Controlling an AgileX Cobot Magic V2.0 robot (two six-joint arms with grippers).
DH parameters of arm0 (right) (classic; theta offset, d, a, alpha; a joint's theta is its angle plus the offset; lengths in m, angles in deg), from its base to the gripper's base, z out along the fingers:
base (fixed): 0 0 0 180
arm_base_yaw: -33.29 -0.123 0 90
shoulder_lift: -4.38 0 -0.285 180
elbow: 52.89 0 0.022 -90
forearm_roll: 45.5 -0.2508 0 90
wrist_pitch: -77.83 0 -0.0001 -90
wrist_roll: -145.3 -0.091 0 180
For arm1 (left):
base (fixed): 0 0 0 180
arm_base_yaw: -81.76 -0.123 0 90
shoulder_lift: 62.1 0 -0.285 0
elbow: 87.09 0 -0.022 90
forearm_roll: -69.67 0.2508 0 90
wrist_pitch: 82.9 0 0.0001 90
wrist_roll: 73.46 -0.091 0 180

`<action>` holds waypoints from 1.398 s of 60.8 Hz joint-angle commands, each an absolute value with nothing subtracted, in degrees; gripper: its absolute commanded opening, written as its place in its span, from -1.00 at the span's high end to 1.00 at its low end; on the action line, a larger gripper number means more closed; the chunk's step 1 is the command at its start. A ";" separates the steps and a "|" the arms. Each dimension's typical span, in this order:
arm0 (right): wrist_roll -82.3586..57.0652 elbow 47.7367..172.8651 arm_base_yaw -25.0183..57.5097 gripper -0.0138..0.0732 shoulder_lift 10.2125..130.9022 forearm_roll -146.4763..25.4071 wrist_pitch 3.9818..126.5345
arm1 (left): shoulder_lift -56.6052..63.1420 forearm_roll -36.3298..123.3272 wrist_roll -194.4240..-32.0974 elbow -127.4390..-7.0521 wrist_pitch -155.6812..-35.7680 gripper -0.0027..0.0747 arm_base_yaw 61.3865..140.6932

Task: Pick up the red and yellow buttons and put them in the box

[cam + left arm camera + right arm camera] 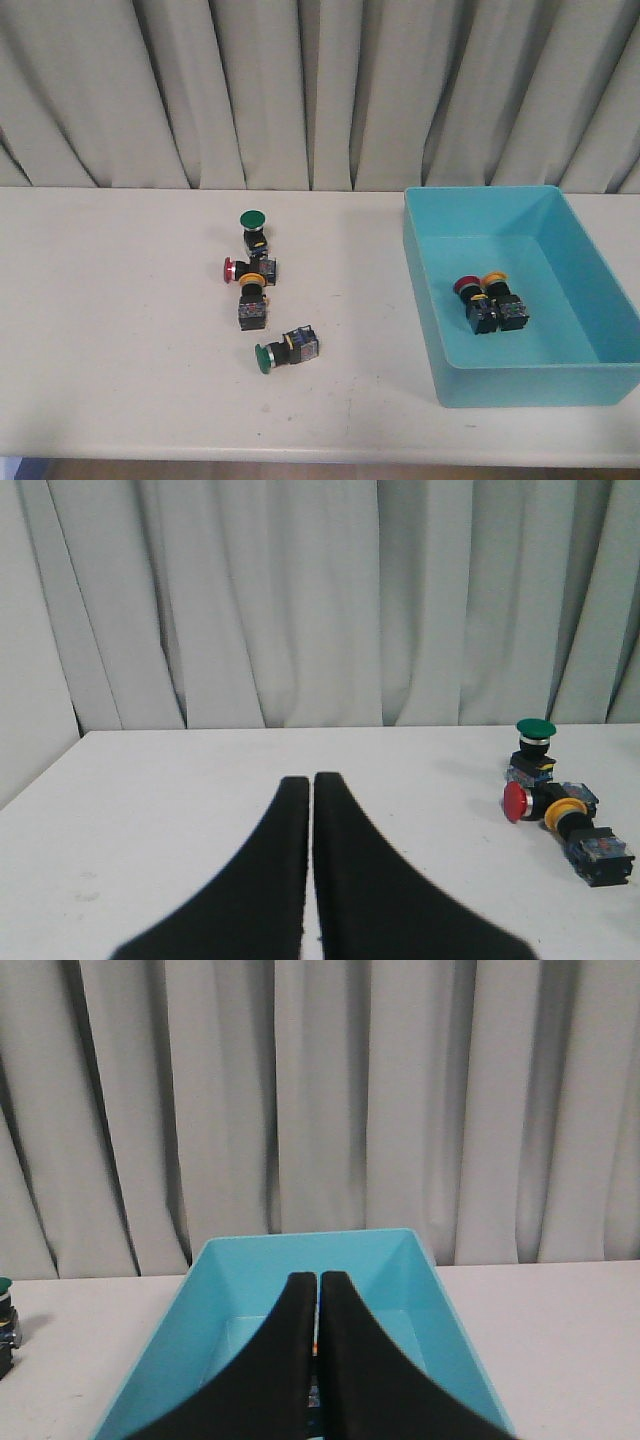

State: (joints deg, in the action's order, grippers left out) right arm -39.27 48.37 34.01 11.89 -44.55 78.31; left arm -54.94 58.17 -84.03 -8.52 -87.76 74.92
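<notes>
A red button [231,270] and a yellow button [252,291] lie together at the table's middle; both show in the left wrist view, red [516,802] and yellow [562,815]. The turquoise box [560,385] stands at the right and holds a red button [467,287] and a yellow button [497,280]. My left gripper [311,778] is shut and empty, left of the buttons on the table. My right gripper [318,1277] is shut and empty, held back short of the near end of the box [250,1280]. Neither gripper shows in the front view.
Two green-capped switches sit by the cluster, one upright [252,222] behind it, also in the left wrist view [535,730], and one lying [266,356] in front. A grey curtain [300,90] hangs behind the table. The table's front edge is near.
</notes>
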 commanded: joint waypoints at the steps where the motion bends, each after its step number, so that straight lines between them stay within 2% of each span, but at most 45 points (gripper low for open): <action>1: -38.72 48.14 35.70 0.70 11.11 -43.60 82.49 | -56.31 57.99 -83.70 -6.64 -83.97 0.95 74.86; 9: -39.04 48.14 37.98 0.70 11.05 -44.62 82.54 | -56.31 57.99 -83.70 -6.64 -83.97 0.95 74.86; 85: -39.04 48.14 37.99 0.70 11.05 -44.82 82.54 | -56.31 57.99 -83.70 -6.64 -83.97 0.95 74.86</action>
